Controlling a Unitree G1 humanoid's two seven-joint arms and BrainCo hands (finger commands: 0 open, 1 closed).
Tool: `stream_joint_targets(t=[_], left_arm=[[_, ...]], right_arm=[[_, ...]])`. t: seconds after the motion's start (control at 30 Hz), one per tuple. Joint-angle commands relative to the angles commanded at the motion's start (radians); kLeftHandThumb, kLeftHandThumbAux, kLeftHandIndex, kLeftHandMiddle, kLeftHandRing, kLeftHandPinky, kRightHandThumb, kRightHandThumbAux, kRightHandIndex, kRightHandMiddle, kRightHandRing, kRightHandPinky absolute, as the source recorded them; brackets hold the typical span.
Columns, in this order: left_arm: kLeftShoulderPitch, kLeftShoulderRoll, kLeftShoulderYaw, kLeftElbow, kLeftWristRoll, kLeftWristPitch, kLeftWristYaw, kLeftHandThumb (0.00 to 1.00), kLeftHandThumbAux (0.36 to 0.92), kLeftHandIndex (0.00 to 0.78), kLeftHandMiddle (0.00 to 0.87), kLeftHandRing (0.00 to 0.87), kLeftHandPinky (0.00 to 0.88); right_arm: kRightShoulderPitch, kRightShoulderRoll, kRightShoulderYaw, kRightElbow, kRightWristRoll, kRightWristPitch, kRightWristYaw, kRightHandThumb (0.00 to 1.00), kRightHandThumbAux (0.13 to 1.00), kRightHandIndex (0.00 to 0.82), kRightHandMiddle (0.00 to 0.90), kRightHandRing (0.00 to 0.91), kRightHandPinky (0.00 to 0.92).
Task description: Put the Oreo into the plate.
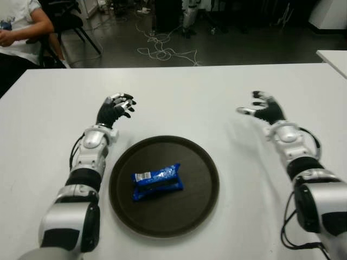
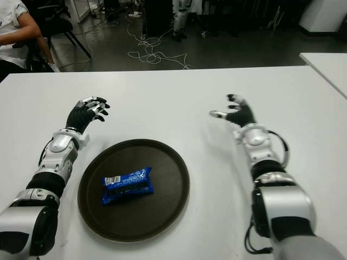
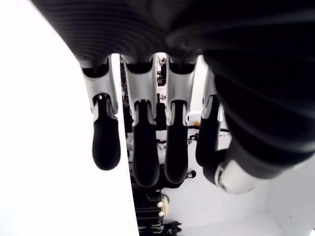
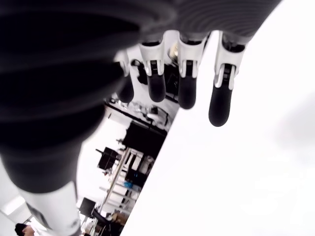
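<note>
Our left hand [image 1: 115,110] hovers beyond the plate's [image 1: 203,162] far-left edge with fingers loosely spread and holding nothing; our right hand [image 1: 263,110] shows off to the plate's far right, equally empty and relaxed. The Oreo [image 1: 157,181], a blue wrapped pack with a white label end, already lies inside the plate, left of its middle. We judge the only risk is an arm brushing the plate and shifting it.

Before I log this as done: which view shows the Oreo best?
Left eye view: the Oreo lies whole and unblocked in the plate. The right eye view shows the same. Neither wrist view shows it.
</note>
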Motion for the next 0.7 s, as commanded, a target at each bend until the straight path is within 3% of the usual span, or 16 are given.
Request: stream_joint_targets(t=[0.43,0.7], left_arm=[[0.0,0.003,0.0,0.004,0.006,0.0,0.01,0.834,0.673,0.419,0.465,0.509,0.576],[-0.002,0.005,-0.002,0.015,0.011,-0.012,0.009,0.833,0.673,0.419,0.464,0.507,0.573]], right_arm=[[0.004,0.002,0.048,-0.002,-0.042,-0.019,-0.04,0.0,0.812,0.211,0.281,0.301,0.326],[0.007,0.004,0.045,-0.002,-0.038,-0.027,-0.043,0.0,0.805,0.213,0.288,0.312,0.342]])
